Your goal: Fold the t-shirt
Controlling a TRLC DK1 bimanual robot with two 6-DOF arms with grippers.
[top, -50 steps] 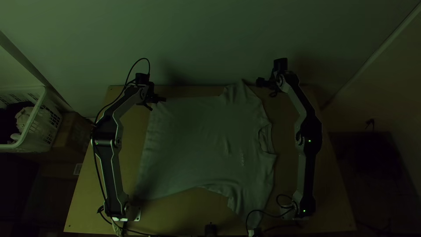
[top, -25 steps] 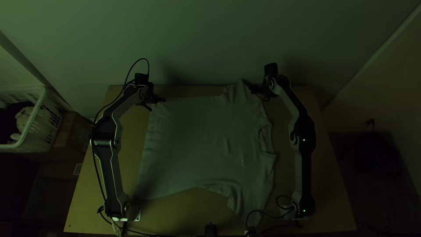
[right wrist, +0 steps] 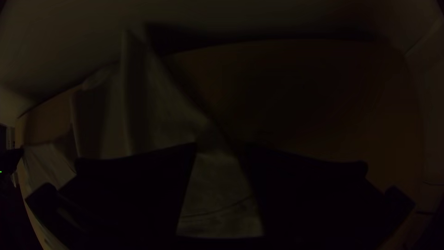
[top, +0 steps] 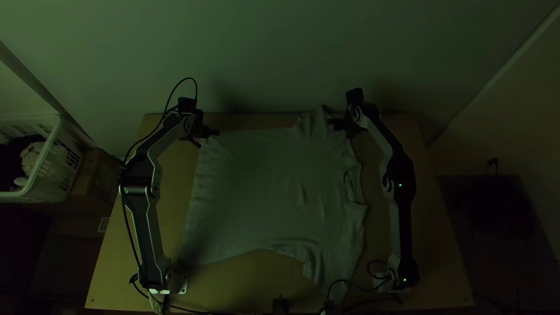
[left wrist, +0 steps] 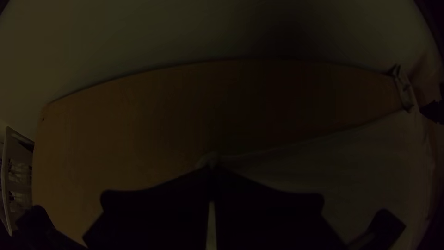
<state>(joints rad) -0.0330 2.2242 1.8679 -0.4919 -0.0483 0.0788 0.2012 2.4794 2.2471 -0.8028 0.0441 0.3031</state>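
Note:
My left gripper (top: 214,133) is at the shirt's far left corner, and my right gripper (top: 332,123) is at the sleeve on the far side. The pale t-shirt (top: 262,186) lies spread on the table, hem to the left, neck opening to the right, with small wrinkles. In the left wrist view, the left gripper (left wrist: 212,172) is shut on a small bunched bit of the t-shirt (left wrist: 360,162). In the right wrist view, the right gripper (right wrist: 221,147) stands open, with cloth of the t-shirt (right wrist: 162,106) between and below its fingers.
The wooden table (top: 233,280) shows around the shirt, with a wall (top: 280,52) along its far edge. A white basket (top: 42,169) holding cloth stands beyond the table on the left. Cables (top: 361,284) run near the right arm's base.
My right gripper has moved left and slightly toward the near side, from beside the far sleeve to its edge. The left arm has hardly moved, and the shirt lies as before.

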